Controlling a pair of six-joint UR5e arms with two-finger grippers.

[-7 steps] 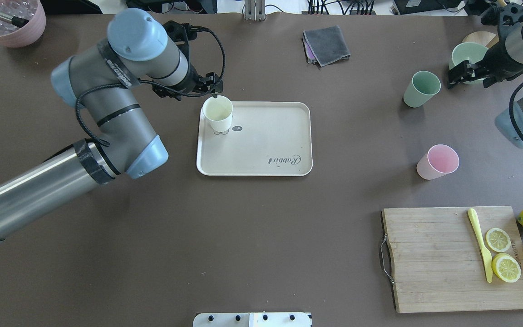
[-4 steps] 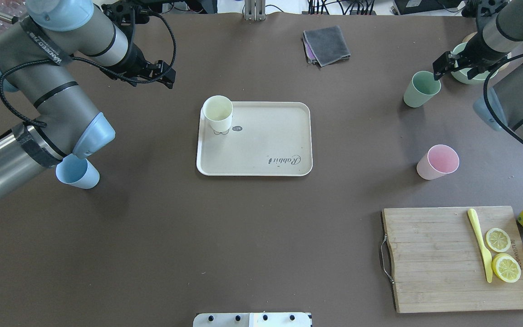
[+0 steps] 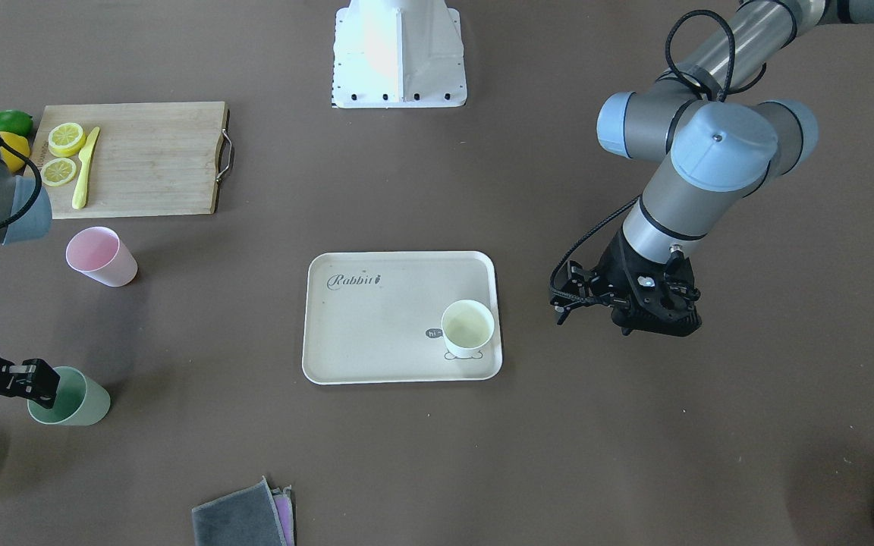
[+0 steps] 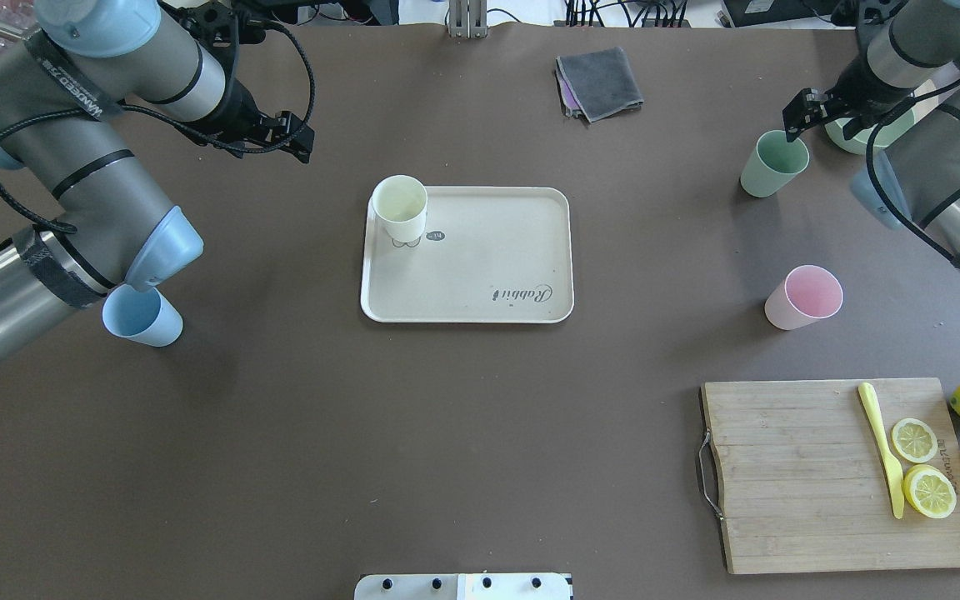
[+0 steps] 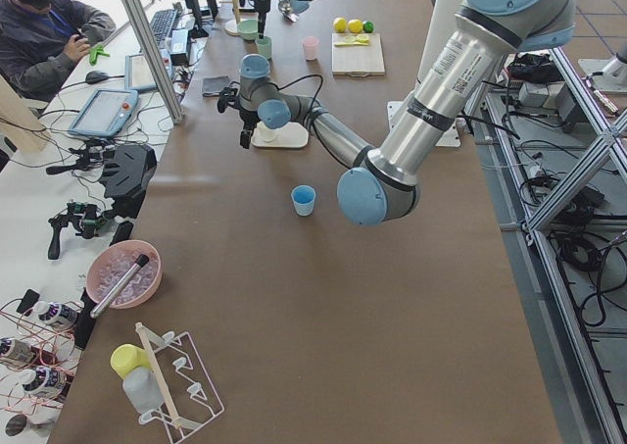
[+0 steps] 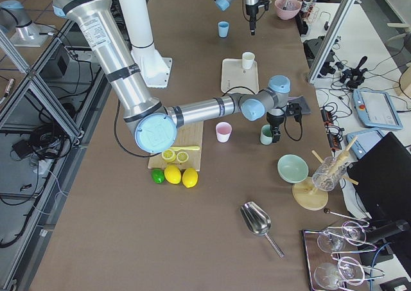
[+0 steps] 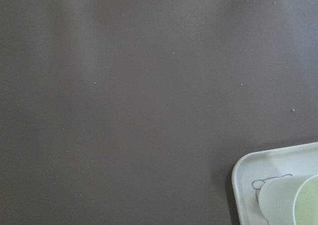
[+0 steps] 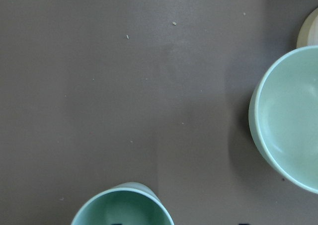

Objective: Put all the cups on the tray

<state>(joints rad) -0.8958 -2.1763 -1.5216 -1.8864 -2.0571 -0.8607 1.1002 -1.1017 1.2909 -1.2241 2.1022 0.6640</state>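
Since a second ago, my left gripper (image 4: 297,140) has backed off the tray (image 4: 488,267), fingers spread and empty, leaving the cream cup (image 4: 401,208) upright in its corner. My right gripper (image 4: 795,123) straddles the rim of the green cup (image 4: 772,162), still unclosed, for a wall pinch. The pink cup (image 4: 803,297) and blue cup (image 4: 142,315) wait empty on the table (image 4: 480,433).

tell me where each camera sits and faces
front-facing: across the table, facing the robot's base; left arm at right.
overhead: behind the robot, looking down; both arms.
exterior left: table's end; left arm near.
exterior right: opposite end; right arm near.
left wrist: down on the tray corner; no body.
right wrist: down on the green cup; fingers barely show.
shared: cream cup in overhead and front-facing.
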